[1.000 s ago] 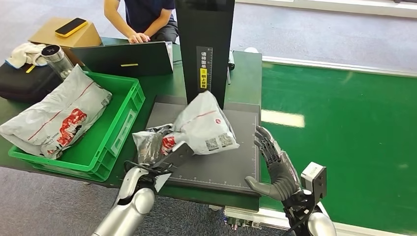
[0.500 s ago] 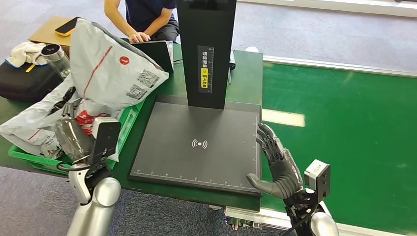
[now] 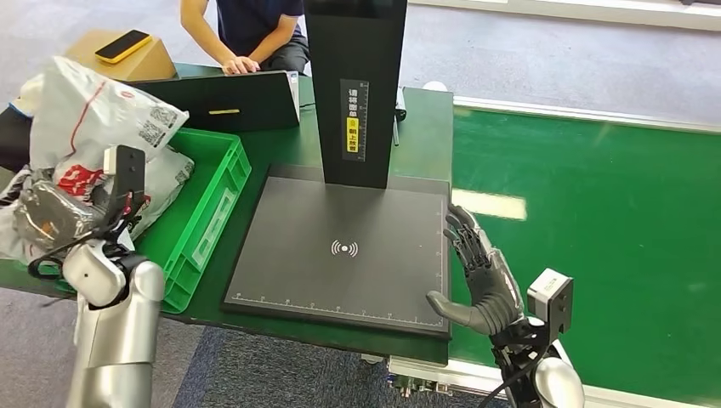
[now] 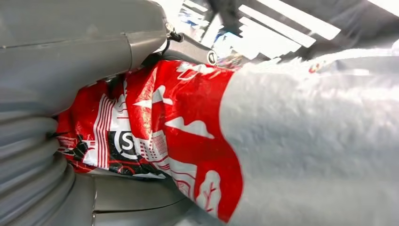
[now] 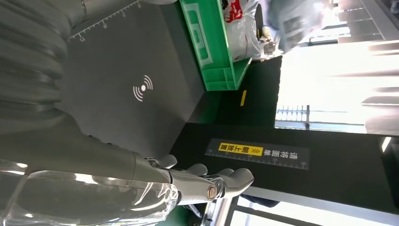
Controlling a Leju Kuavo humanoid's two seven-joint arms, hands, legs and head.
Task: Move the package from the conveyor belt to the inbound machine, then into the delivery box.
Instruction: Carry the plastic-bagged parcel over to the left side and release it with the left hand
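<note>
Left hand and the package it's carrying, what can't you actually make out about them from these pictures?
- Left hand, head view: its fingers are hidden behind the package and the wrist camera.
- Whether the package already touches the green box: hidden by the arm.
- Package labels: too small to read.
- Left wrist view: package too close, its outline cut off by the edges.

This looks like a place where parcels get sorted and tested. A green worktop point(image 3: 425, 119) holds a black scanning pad point(image 3: 340, 246), a green box point(image 3: 200, 217) of mail bags, and a laptop point(image 3: 212, 100) a person point(image 3: 246, 30) types on.
</note>
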